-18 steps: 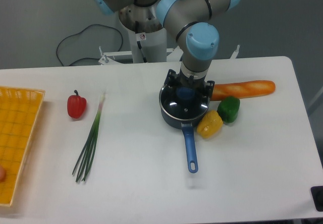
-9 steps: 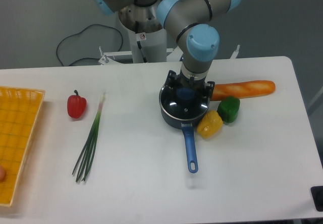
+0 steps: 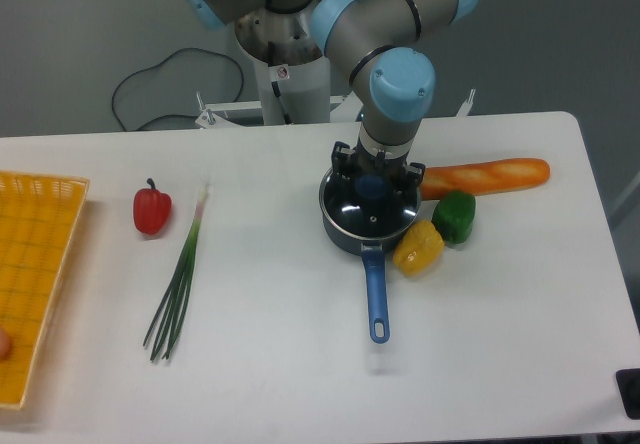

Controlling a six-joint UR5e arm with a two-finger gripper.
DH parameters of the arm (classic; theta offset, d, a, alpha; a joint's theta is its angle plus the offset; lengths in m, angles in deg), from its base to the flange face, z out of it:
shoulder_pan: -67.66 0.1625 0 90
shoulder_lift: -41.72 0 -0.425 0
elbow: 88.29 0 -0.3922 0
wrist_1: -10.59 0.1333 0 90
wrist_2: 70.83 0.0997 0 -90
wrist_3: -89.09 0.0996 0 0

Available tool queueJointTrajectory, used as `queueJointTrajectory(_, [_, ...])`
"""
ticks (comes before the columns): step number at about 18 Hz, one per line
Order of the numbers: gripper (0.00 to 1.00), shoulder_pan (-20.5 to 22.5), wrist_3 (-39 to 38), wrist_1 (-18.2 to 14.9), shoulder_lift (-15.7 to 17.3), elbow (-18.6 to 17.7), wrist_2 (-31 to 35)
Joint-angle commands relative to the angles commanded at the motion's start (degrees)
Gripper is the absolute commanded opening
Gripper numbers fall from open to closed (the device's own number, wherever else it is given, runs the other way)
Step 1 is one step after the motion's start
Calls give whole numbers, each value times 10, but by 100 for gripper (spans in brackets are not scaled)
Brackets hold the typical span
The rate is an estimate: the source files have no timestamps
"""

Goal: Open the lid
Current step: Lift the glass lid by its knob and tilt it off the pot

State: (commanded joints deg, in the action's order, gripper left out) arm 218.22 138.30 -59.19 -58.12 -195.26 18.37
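Nearest the camera, the long blue handle (image 3: 376,299) of the dark round saucepan (image 3: 345,232) is pointing toward the front edge of the white desk (image 3: 280,364). Left of it, a bundle of green spring onions (image 3: 180,279) is lying on the desk, with 1 red bell pepper (image 3: 152,210) just beyond and a yellow woven basket (image 3: 35,264) being cut off by the left edge.

Mid-desk: the round transparent glass lid with thin metal rim and blue central knob (image 3: 370,209) is sitting flat on the saucepan, not yet lifted. A yellow bell pepper (image 3: 417,247) is touching the pan's right side; a green bell pepper (image 3: 455,216) is sitting just beside it, and a long baguette (image 3: 485,175) is lying behind.

The end effector (image 3: 372,186) is hanging directly over the knob, fingers straddling it. Whether it is clamped on the knob or standing apart, I cannot tell; the wrist is blocking the contact.

Judgement: doing this step well is calling for a centred, firm pinch on the knob, then a straight vertical lift so the rim is not dragging the pan into the peppers.

Hard to make out: the fingertips, the pan's contents under glass glare, and the far rim behind the arm.
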Motion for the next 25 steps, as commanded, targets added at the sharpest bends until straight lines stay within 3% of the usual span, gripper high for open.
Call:
queueJointTrajectory(5, [64,-14,0,-11,-1,21,3])
queueJointTrajectory(9, [64,-26,7,-37,-6,54,-2])
queueJointTrajectory(15, [64,-59,21,-38,-26,106,-2])
queueJointTrajectory(25, [64,-70,150,-36,-36,127,-2])
